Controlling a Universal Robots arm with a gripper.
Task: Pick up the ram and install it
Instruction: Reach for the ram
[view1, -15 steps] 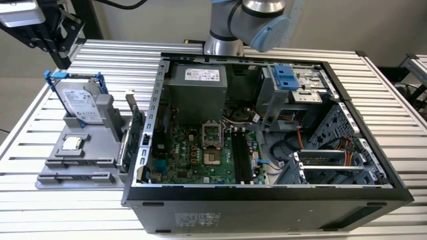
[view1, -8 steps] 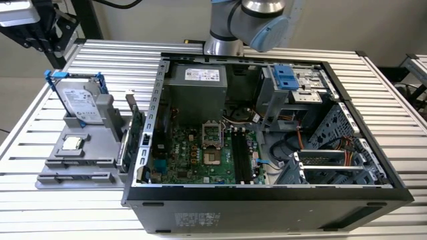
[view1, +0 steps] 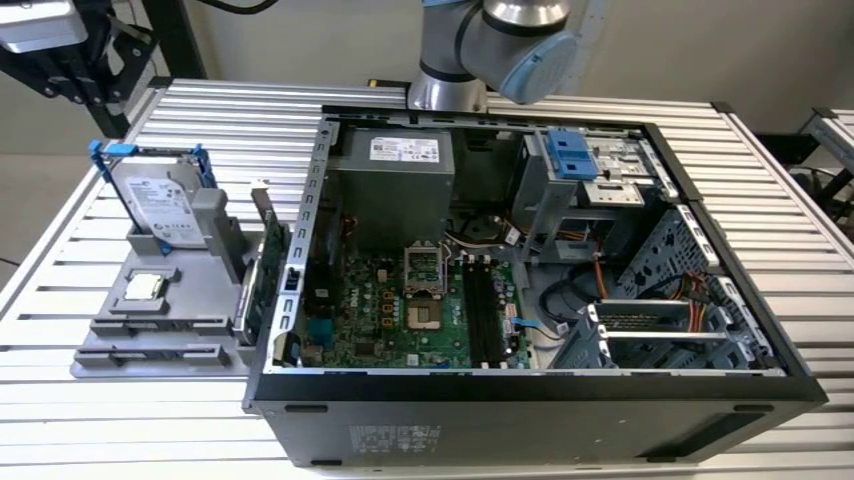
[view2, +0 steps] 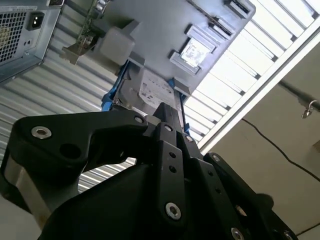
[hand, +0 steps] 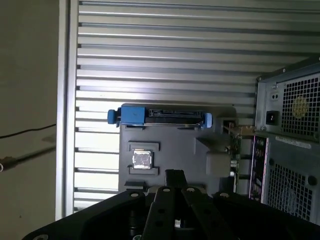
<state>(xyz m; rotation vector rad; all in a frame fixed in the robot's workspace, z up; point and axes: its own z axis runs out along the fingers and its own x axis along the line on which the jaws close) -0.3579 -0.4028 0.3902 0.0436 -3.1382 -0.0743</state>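
Ram too small to pick out on the parts tray (view1: 96, 358). Gripper (hand: 173, 175) hangs high over the tray, jaws pressed together.

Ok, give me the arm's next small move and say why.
Probably ease the hand down toward the grey tray. In the first wrist view it hangs above the tray, shut and empty, near the CPU chip. The ram seems to lie in a long holder next to that chip, untouched.
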